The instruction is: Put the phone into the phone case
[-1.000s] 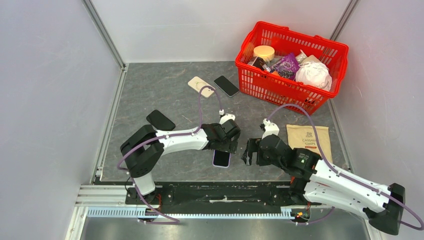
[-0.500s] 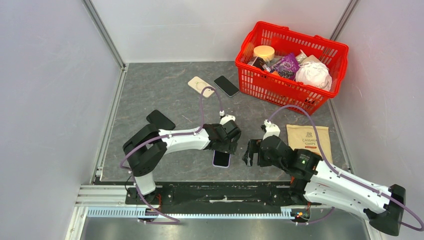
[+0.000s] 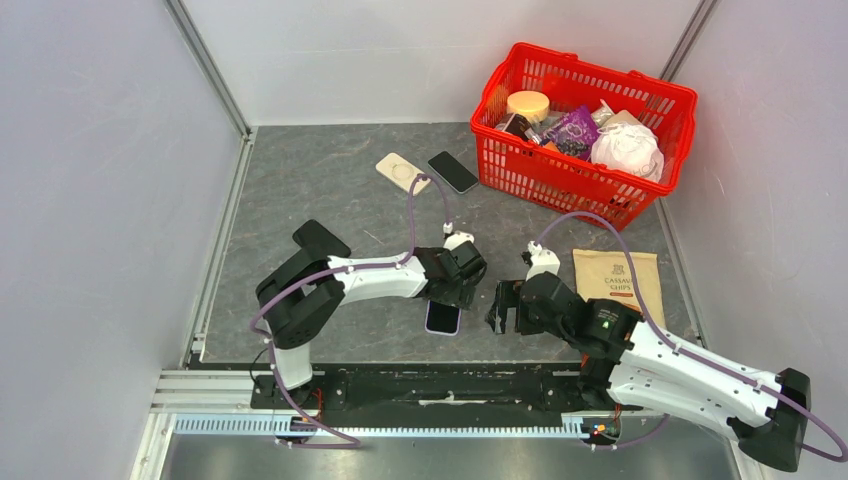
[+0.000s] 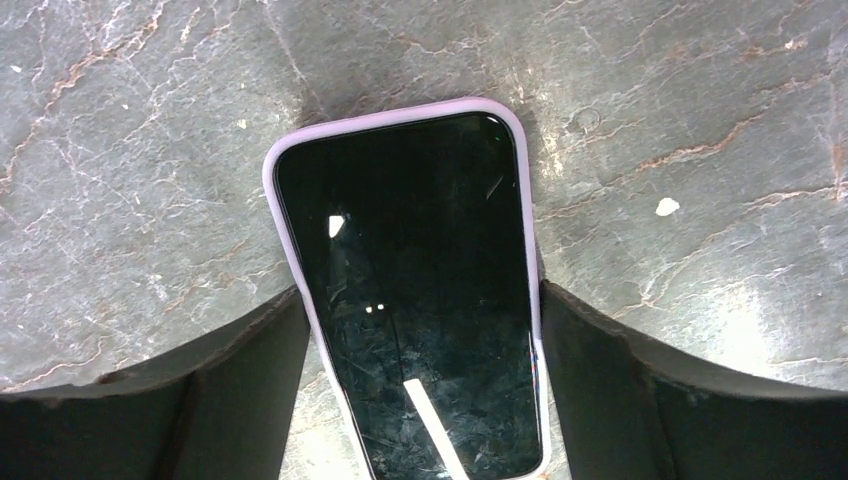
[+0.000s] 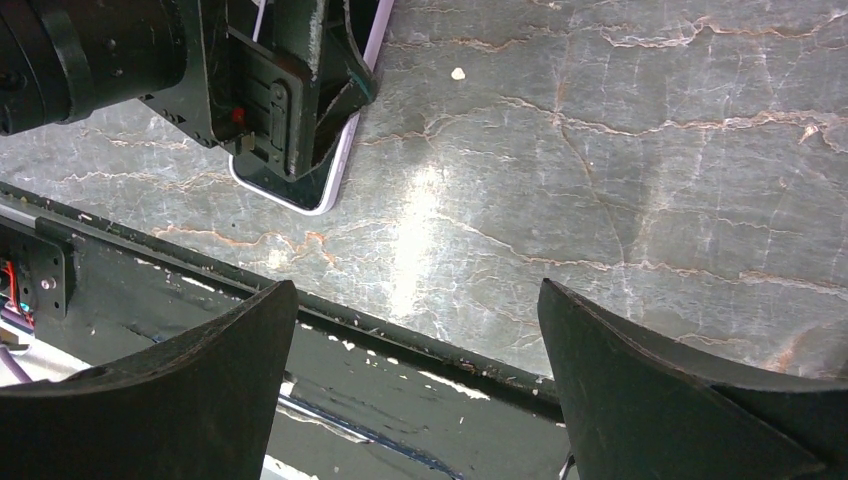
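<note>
The phone (image 4: pixel 410 300) lies flat, screen up, close to the near edge of the worktop (image 3: pixel 330 190), about midway along it. The lilac rim is the phone's own frame, and the phone is not in a case yet. Both ends can be seen.

The left gripper (image 3: pixel 452 290) straddles the phone, a finger (image 4: pixel 250 370) against each long side. Whether it is squeezing or only resting on the rim, I cannot tell.

To do this step well, close the fingers evenly on the phone's long sides to grip it. Then keep the grip and carry the phone to the case, without dragging it along the stone.

Just to the right, the right gripper (image 5: pixel 415 290) hangs over bare worktop, spread wide and carrying nothing. It could steady the case later.

Further out, a beige case (image 3: pixel 401 172) and a dark phone (image 3: pixel 453 171) lie toward the far edge. A red basket (image 3: pixel 520 175) fills the far right corner.
</note>
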Available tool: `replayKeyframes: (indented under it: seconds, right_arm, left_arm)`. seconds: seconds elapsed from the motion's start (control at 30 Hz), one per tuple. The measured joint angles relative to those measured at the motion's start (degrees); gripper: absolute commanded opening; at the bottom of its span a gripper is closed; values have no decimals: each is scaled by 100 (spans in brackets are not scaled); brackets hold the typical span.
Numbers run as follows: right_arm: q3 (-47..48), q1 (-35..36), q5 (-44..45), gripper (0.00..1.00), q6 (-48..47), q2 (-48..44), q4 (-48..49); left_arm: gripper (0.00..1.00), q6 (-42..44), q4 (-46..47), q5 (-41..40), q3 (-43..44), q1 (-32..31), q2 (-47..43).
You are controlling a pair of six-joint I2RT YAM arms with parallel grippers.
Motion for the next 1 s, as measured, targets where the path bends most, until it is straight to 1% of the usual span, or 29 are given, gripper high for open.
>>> replayKeyframes:
  seconds: [0.13, 0.17, 0.27, 0.37, 0.5, 0.7, 0.83, 1.0]
  right_arm:
    - [-9, 0, 0, 94, 2, -22, 0]
    - [-15, 0, 0, 93, 4, -42, 0]
    - [-37, 0, 0, 92, 11, -101, 0]
    - [-57, 0, 0, 92, 17, -122, 0]
    - [-81, 0, -2, 92, 17, -120, 0]
    - [-90, 0, -4, 92, 15, -79, 4]
    - [-90, 0, -28, 92, 9, 101, 44]
    - [-90, 0, -114, 92, 2, 313, 105]
  left_arm:
    - [50, -48, -2, -63, 4, -9, 0]
    - [46, -66, 4, -74, 4, -9, -7]
    - [39, -122, 26, -55, -20, 28, -44]
    - [38, -166, 68, -42, -129, 168, -138]
    - [37, -234, 63, -22, -275, 546, -269]
    - [36, -264, 17, -2, -284, 1491, -466]
    - [36, -273, -142, -118, 0, 2164, -492]
    - [36, -282, -212, -221, 577, 3036, -409]
